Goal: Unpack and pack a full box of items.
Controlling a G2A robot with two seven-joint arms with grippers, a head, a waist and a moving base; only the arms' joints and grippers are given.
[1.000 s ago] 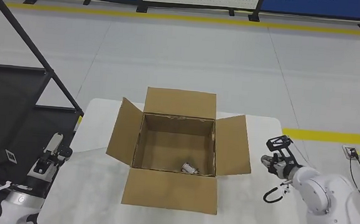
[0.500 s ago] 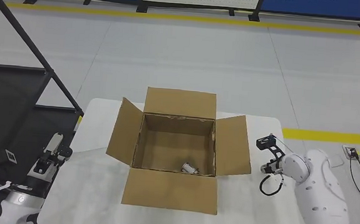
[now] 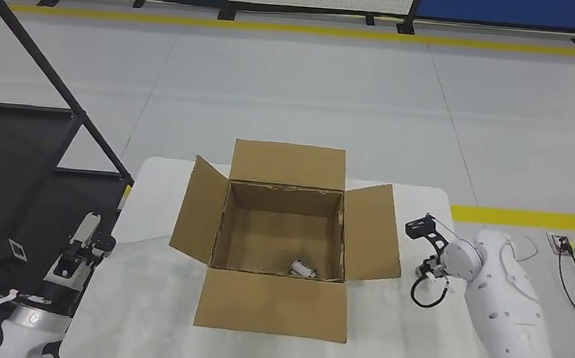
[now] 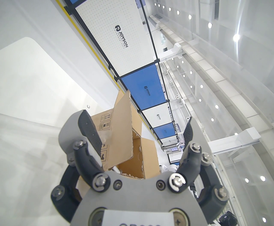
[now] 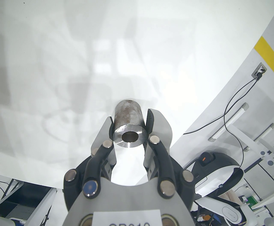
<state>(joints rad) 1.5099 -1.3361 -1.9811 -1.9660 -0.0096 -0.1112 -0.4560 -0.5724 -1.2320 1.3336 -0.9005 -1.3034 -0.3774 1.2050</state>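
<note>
An open cardboard box stands in the middle of the white table, all its flaps folded outward. One small pale metal item lies on the box floor near the front wall. My right gripper is shut on a grey metal cylinder with a bored hole, held above the bare table surface. From above, this right gripper sits just right of the box's right flap. My left gripper is open with nothing between its fingers, low at the table's left edge, facing the box.
A black metal frame stands at the left beside the table. A cable and floor socket lie on the floor to the right. Bare table lies left of the box, and a narrower strip lies to its right.
The right arm has drawn in toward the box's right flap and turned its wrist downward. The left arm and the box have not moved.
</note>
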